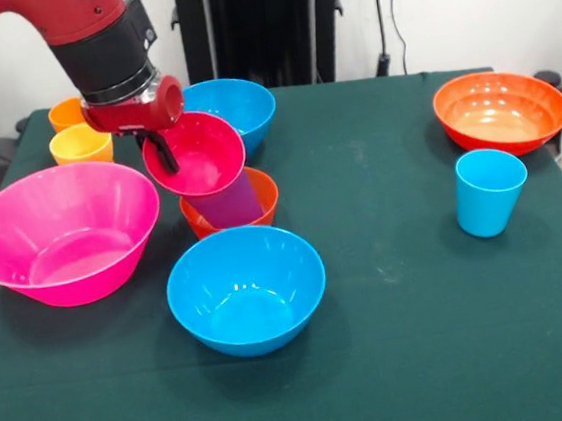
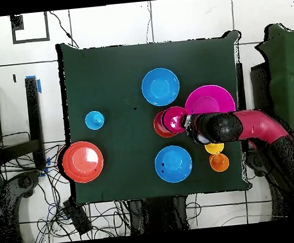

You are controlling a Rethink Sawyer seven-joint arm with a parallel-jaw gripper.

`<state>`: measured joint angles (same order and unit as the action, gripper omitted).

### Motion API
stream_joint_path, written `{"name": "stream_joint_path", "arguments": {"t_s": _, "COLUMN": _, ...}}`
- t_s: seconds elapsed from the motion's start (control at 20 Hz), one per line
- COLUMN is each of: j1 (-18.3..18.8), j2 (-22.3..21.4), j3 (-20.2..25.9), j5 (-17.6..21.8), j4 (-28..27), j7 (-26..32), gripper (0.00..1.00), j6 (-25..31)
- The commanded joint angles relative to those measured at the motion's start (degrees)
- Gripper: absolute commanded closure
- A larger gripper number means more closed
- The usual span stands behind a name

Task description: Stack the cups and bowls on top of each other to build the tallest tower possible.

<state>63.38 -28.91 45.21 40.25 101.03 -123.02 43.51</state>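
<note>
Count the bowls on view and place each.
6: pink bowl at front-view left, blue bowl nearest the camera, second blue at back, orange-red right, small orange mid-table, magenta bowl tilted at the gripper.

Six bowls: large pink (image 1: 62,233), two blue (image 1: 246,288) (image 1: 235,107), wide orange-red (image 1: 501,111), small orange (image 1: 264,194), small magenta-red (image 1: 195,154). Four cups: purple (image 1: 228,202), light blue (image 1: 489,191), yellow (image 1: 80,144), orange (image 1: 66,113).

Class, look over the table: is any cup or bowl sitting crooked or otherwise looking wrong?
Yes. The small magenta-red bowl is tipped moderately, its opening facing mostly up, held by the end effector above the purple cup in the small orange bowl. The purple cup leans too; everything else sits upright.
</note>
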Motion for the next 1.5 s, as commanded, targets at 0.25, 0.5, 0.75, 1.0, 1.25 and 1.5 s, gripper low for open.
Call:
{"name": "stream_joint_path", "arguments": {"t_s": 0.25, "j1": -1.65, "j2": -4.2, "j3": -1.65, "j5": 1.03, "j4": 2.29, "j7": 15.02, "gripper": 1.0, "j6": 8.82}}
{"name": "stream_joint_path", "arguments": {"t_s": 0.5, "j1": -0.18, "j2": -5.92, "j3": -1.0, "j5": -2.08, "j4": 8.13, "j7": 12.54, "gripper": 1.0, "j6": 9.48}}
{"name": "stream_joint_path", "arguments": {"t_s": 0.75, "j1": 1.13, "j2": -2.36, "j3": 0.11, "j5": -2.9, "j4": 11.61, "j7": 10.61, "gripper": 1.0, "j6": 4.71}}
{"name": "stream_joint_path", "arguments": {"t_s": 1.0, "j1": 2.57, "j2": 1.62, "j3": 1.01, "j5": -2.71, "j4": 13.18, "j7": 10.72, "gripper": 1.0, "j6": 1.21}}
{"name": "stream_joint_path", "arguments": {"t_s": 1.25, "j1": 5.67, "j2": 2.66, "j3": 3.62, "j5": -2.84, "j4": 16.44, "j7": 10.4, "gripper": 1.0, "j6": -1.59}}
{"name": "stream_joint_path", "arguments": {"t_s": 1.5, "j1": 7.07, "j2": 6.56, "j3": 4.51, "j5": -1.55, "j4": 15.58, "j7": 11.35, "gripper": 1.0, "j6": -2.78}}
